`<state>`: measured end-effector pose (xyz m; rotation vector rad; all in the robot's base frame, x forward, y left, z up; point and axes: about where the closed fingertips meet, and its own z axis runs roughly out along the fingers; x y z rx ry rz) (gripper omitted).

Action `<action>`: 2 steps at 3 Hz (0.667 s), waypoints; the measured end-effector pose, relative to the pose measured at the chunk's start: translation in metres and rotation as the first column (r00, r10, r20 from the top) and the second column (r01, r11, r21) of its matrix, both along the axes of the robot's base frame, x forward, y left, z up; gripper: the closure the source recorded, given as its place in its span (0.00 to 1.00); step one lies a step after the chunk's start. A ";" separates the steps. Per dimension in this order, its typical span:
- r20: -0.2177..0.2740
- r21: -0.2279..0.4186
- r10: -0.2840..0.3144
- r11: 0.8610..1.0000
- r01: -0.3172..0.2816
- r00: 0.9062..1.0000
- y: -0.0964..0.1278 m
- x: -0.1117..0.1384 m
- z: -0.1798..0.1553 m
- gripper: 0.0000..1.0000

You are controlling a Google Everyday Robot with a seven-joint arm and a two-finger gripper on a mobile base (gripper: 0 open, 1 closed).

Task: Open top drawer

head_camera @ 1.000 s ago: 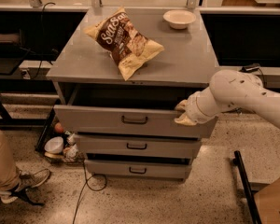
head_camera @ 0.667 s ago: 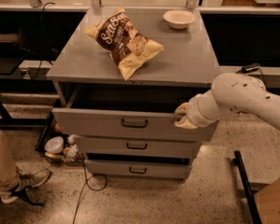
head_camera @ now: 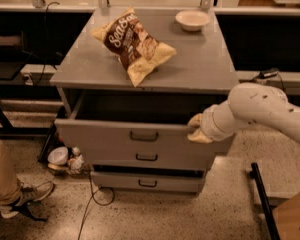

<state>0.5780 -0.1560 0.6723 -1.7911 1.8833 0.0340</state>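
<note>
The top drawer (head_camera: pixel 115 134) stood partly pulled out from the cabinet (head_camera: pixel 205 74), its grey front clear of the cabinet face and a dark strip of its box open to view below the cabinet top. The gripper (head_camera: pixel 195 129) sat at the cabinet's right front, against the upper edge of the drawer front, well to the right of the small black handle (head_camera: pixel 143 135). I could not tell whether it was clamped on that edge or only resting against it.

By my reading the task was under way but not finished; the drawer looked to have more travel left.

What worried me was the off-centre hold. Pulling from the right end rather than the middle could skew the drawer on its runners and jam it. If the hold was weak, the gripper might slip off the edge, and the arm would jerk back.

A hard tug could also drag the cabinet itself, and the chip bag (head_camera: pixel 133 44) lay near the front of the cabinet top, where a jolt might tip it into the open drawer. The bowl (head_camera: pixel 192 19) at the back of the cabinet top seemed safer.

To the left of the cabinet, at floor level, a person's shoe (head_camera: pixel 25 196) showed — I judged it too close for any sudden move of the base.
</note>
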 end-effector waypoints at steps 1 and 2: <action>0.000 0.000 0.000 1.000 0.000 1.000 0.000 0.000 0.002 1.00; 0.000 0.000 0.000 1.000 0.000 1.000 0.000 0.000 0.003 1.00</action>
